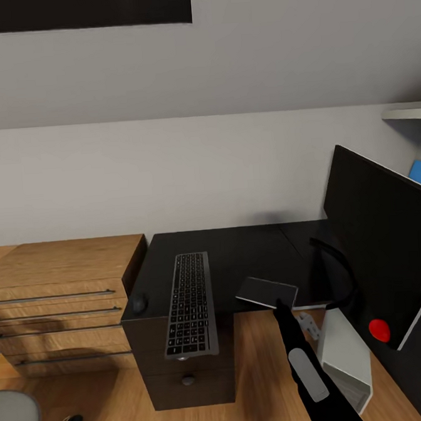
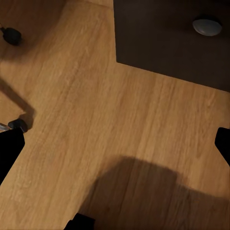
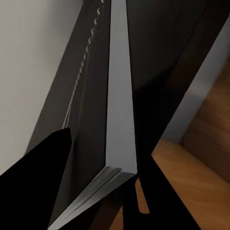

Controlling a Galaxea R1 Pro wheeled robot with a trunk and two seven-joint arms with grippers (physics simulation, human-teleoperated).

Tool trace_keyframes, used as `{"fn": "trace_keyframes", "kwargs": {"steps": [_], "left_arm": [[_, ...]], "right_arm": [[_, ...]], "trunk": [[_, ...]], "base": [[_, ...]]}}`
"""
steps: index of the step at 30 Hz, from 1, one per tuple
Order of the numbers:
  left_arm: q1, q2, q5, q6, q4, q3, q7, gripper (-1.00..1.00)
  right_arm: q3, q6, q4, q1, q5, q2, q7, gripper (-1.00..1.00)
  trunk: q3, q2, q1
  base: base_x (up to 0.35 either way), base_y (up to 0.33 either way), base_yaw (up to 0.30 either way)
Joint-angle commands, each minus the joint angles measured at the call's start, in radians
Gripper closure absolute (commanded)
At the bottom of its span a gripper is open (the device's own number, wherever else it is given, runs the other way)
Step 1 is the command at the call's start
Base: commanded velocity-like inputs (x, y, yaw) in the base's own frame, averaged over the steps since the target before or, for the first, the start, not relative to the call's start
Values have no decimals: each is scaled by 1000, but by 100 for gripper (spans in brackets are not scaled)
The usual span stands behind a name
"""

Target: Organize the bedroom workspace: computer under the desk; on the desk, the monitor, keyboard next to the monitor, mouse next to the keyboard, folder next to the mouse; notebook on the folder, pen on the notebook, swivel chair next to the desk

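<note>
while my right arm reaches over the front edge of the long black l-shaped counter (image 1: 238, 252), the scene reads so:
right pincer (image 1: 281, 305): closed on the near edge of the thin flat dark grey notebook (image 1: 266, 291); in the right wrist view my two black fingers (image 3: 36, 172) sit either side of its pale page edges (image 3: 120, 120).
notebook: lifted at a tilt over the counter's front edge, between the keyboard and the monitor.
left pincer (image 2: 115, 158): spread wide over the wooden floor (image 2: 96, 96), gripping nothing, near the black drawer unit's round silver knob (image 2: 207, 26).
slim black-keyed keyboard in a dark grey frame (image 1: 190, 303): lying lengthwise on the counter, its near end jutting past the front edge.
small rounded black mouse (image 1: 139, 303): on the counter's left front corner, just beside the keyboard.
large flat black-fronted monitor (image 1: 382, 242): at the counter's right end, red light (image 1: 380, 330) at its lower corner.
small silver-grey tower computer (image 1: 346, 358): on the floor, below the monitor.
grey upholstered swivel chair (image 1: 18, 418): at the lower left, apart from the counter.
light-wood chest with bar handles (image 1: 60, 302): touching the counter's left side.
</note>
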Motion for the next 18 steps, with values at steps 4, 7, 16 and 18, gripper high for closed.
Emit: {"fn": "trace_keyframes", "kwargs": {"steps": [4,7,16,18], "left_arm": [[0,0,5,4,-2,-1,6,-100],[0,0,5,4,-2,-1,6,-100],[0,0,5,4,-2,-2,6,-100],[0,0,5,4,-2,-2,6,-100]], "right_arm": [[-3,-26,8,0,-22,0,-13,100],[-3,-29,8,0,-22,0,-13,100],[-3,-32,8,0,-22,0,-13,100],[-3,-32,8,0,-22,0,-13,100]], "trunk": [[-1,0,0],[-1,0,0],[-1,0,0],[-1,0,0]], "base": [[10,0,0],[3,0,0],[1,0,0],[0,0,0]]}}
